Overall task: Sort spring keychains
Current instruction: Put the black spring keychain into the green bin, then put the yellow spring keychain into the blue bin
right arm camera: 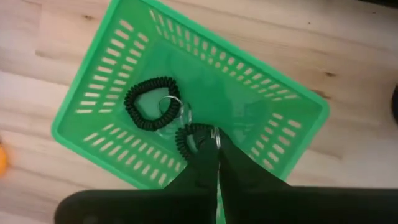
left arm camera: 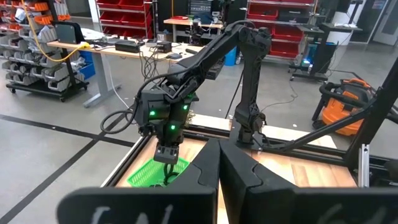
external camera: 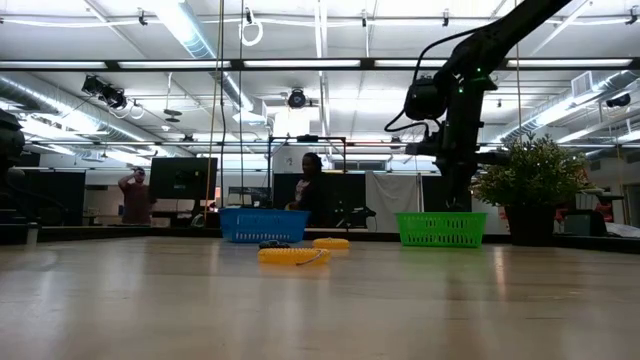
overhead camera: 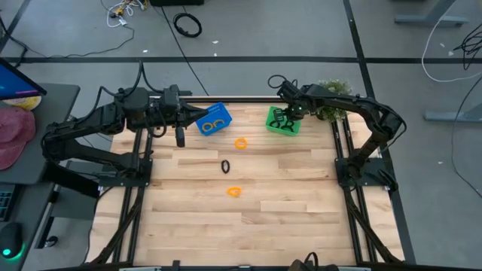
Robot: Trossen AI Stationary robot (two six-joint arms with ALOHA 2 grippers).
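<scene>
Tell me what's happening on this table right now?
The robot is sorting coiled keychains by colour. The right claw hangs over the green basket, shut on a black keychain; another black keychain already lies inside. The left claw waits shut at the table's far left corner, next to the blue basket, which holds two orange keychains. Two orange keychains and one black one lie loose on the table.

In the right wrist view the right hand (right arm camera: 217,163) covers part of the black keychain (right arm camera: 189,140) it grips, and the fingers are cut by the edge. In the high view the contents of the green basket (overhead camera: 269,124) are small.
</scene>
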